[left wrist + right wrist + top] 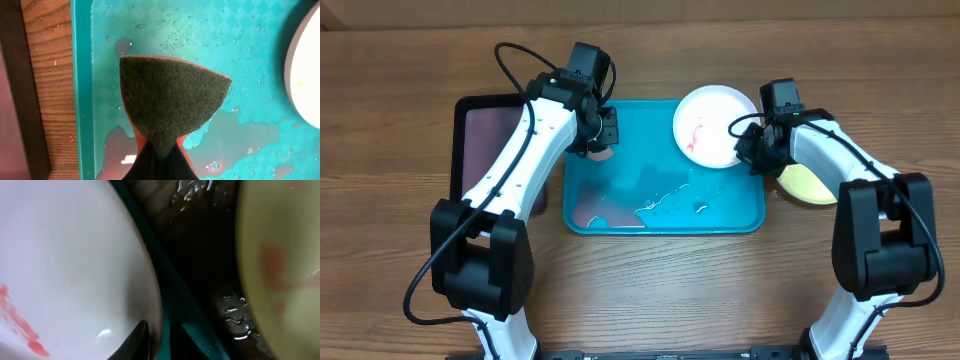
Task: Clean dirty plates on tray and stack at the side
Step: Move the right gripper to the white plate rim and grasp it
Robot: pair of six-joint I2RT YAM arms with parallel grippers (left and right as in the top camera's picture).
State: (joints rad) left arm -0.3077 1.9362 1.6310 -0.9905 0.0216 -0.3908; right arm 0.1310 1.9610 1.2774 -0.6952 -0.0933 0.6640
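Observation:
A white plate [713,125] with red smears rests on the far right corner of the turquoise tray [620,215]. My right gripper [747,148] is closing on its right rim. In the right wrist view one finger [136,341] lies on the white plate [65,255], with the rim between the still-open fingers. A yellow-green plate [807,183] lies on the table right of the tray, partly under my right arm; a red smear shows on the yellow-green plate [280,255]. Over the tray's far left, my left gripper [600,138] is shut on an orange sponge [170,105], green pad forward.
A black tray [485,140] lies left of the turquoise one, partly under my left arm. Reddish water pools in the turquoise tray's near left corner [590,210], with droplets across its floor [240,45]. Wooden table surrounds both trays.

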